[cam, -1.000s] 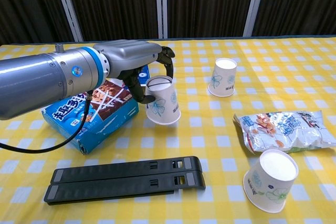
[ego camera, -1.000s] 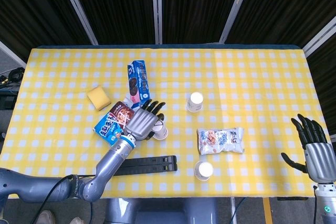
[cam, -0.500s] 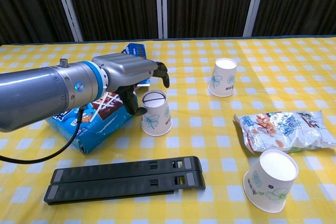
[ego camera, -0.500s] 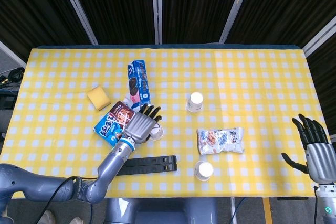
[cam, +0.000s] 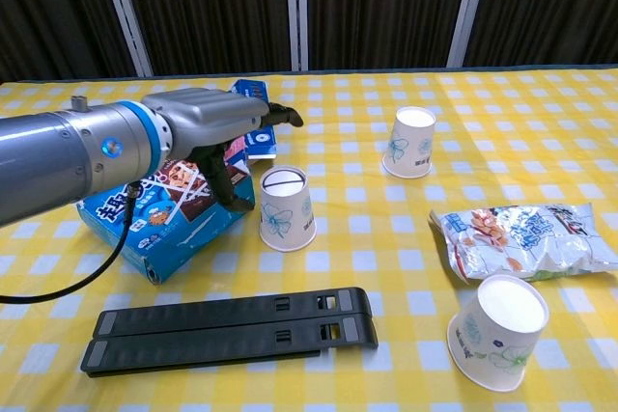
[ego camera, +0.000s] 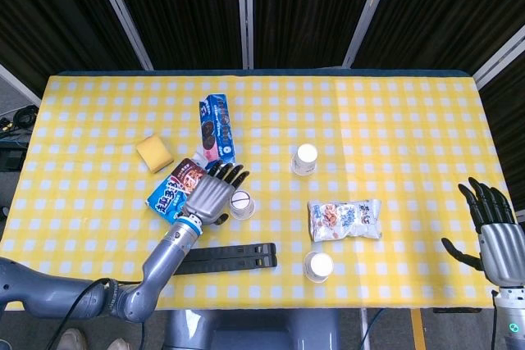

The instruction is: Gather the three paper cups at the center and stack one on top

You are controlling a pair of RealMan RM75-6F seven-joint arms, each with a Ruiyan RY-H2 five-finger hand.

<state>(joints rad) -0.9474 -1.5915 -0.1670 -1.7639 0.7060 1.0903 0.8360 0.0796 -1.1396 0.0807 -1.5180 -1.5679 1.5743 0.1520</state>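
Head view shows the table point(ego camera: 394, 112) in its yellow checked cloth with three paper cups, all standing upside down. One cup point(ego camera: 242, 203) stands near the middle-left, just beside the left robot hand point(ego camera: 209, 195); in the chest view this robot hand point(cam: 208, 123) hangs over the snack boxes with its fingers spread — it holds nothing and is apart from the cup point(cam: 286, 208). A second cup point(ego camera: 304, 158) stands further back toward the centre, and a third cup point(ego camera: 318, 265) sits near the front edge, just in front of a snack bag point(ego camera: 344, 220).

The right robot hand point(ego camera: 492, 231) hovers at the table's right edge, fingers apart and empty (only the head view shows it).

A blue cookie box point(ego camera: 216, 127), a yellow sponge point(ego camera: 154, 152) and a black folded bar point(ego camera: 230, 256) also lie on the table — the bar in front of the first cup.
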